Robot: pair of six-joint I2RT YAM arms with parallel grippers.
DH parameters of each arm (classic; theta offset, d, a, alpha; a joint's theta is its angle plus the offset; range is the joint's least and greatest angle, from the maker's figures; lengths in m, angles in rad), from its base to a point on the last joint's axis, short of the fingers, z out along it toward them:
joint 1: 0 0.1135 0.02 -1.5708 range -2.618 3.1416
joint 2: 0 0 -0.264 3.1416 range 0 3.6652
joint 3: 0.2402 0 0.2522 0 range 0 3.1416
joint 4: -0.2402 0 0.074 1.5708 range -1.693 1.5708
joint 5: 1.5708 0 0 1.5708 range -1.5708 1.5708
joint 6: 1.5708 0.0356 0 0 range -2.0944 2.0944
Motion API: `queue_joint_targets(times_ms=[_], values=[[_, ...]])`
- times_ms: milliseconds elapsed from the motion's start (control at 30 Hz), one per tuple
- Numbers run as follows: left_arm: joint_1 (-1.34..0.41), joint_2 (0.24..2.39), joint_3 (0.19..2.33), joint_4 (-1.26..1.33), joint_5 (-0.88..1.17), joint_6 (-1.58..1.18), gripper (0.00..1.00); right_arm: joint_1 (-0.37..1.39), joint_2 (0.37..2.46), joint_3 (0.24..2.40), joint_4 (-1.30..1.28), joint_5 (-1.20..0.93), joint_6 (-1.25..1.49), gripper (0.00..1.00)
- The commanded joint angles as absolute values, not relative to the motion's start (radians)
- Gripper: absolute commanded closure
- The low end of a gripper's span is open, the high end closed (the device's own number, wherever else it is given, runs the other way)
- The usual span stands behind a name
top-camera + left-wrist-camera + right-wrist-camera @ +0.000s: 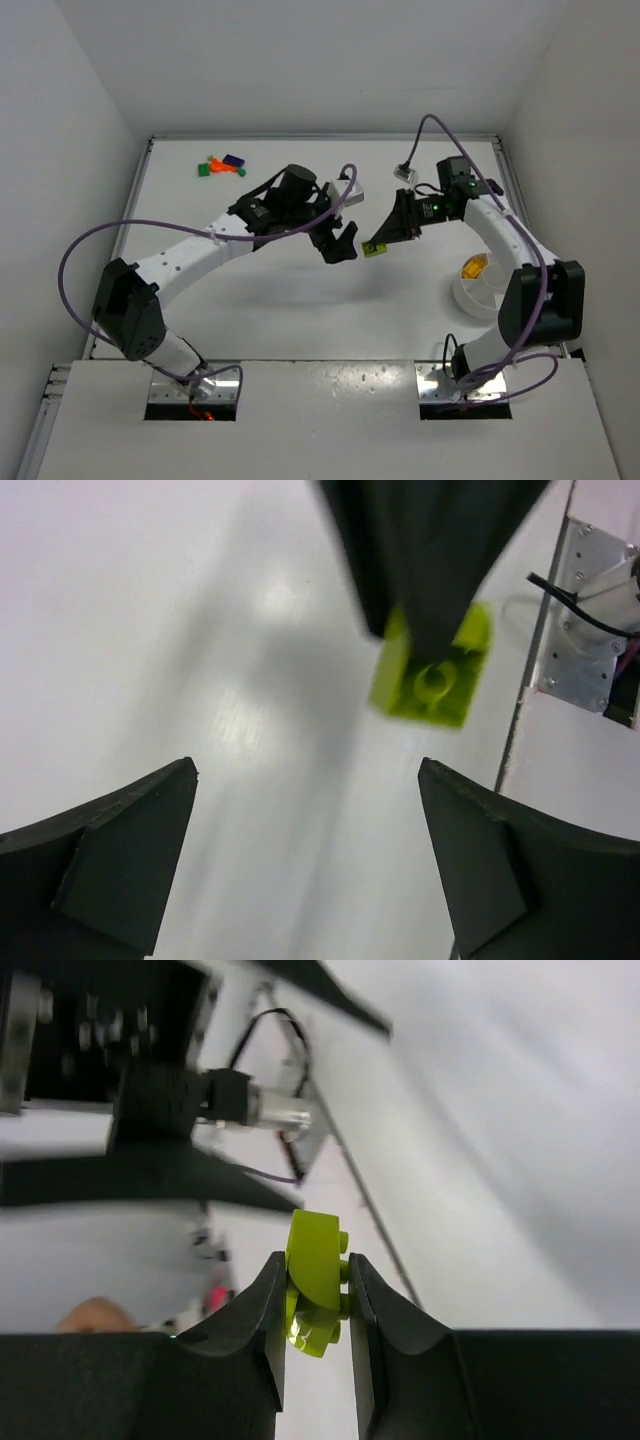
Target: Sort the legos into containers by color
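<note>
My right gripper (375, 246) is shut on a lime-green lego (316, 1280) and holds it above the middle of the table; the brick also shows in the top view (374, 248) and in the left wrist view (432, 667). My left gripper (346, 243) is open and empty, facing the right gripper a short way to its left. Several loose legos (222, 165), orange, blue and green, lie at the far left. The round white dish (480, 287) stands at the right with a yellow piece (473, 267) in one section.
White walls close the table on three sides. A white cable plug (405, 171) is on the right arm's cable. Purple cables loop from both arms. Both arm bases stand at the near edge.
</note>
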State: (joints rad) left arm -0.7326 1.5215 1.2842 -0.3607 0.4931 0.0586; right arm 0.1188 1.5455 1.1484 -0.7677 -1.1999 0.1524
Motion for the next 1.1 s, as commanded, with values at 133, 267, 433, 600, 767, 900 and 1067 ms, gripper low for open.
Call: queue_joint_targets(times_ms=[133, 267, 433, 600, 767, 900, 1067], values=[[-0.528, 1.422, 1.278, -0.374, 0.618, 0.05, 0.0, 0.063, 1.428, 1.301, -1.124, -0.769, -0.17, 1.0], [-0.442, 1.388, 1.238, -0.383, 0.627, 0.074, 0.0, 0.018, 1.393, 1.356, -1.267, -0.583, -0.339, 1.0], [-0.325, 1.367, 1.195, -0.383, 0.695, 0.107, 0.0, -0.041, 1.247, 1.295, -1.324, -0.298, -0.451, 1.0], [-0.232, 1.376, 1.186, -0.374, 0.762, 0.106, 0.0, -0.078, 1.138, 1.23, -1.315, -0.059, -0.5, 1.0], [-0.176, 1.394, 1.161, -0.356, 0.802, 0.103, 0.0, -0.098, 1.091, 1.167, -1.293, 0.064, -0.48, 1.0], [-0.153, 1.414, 1.152, -0.356, 0.821, 0.112, 0.0, -0.098, 1.1, 1.135, -1.282, 0.064, -0.43, 1.0], [-0.12, 1.414, 1.134, -0.347, 0.857, 0.121, 0.0, -0.098, 1.114, 1.085, -1.25, 0.074, -0.42, 1.0]])
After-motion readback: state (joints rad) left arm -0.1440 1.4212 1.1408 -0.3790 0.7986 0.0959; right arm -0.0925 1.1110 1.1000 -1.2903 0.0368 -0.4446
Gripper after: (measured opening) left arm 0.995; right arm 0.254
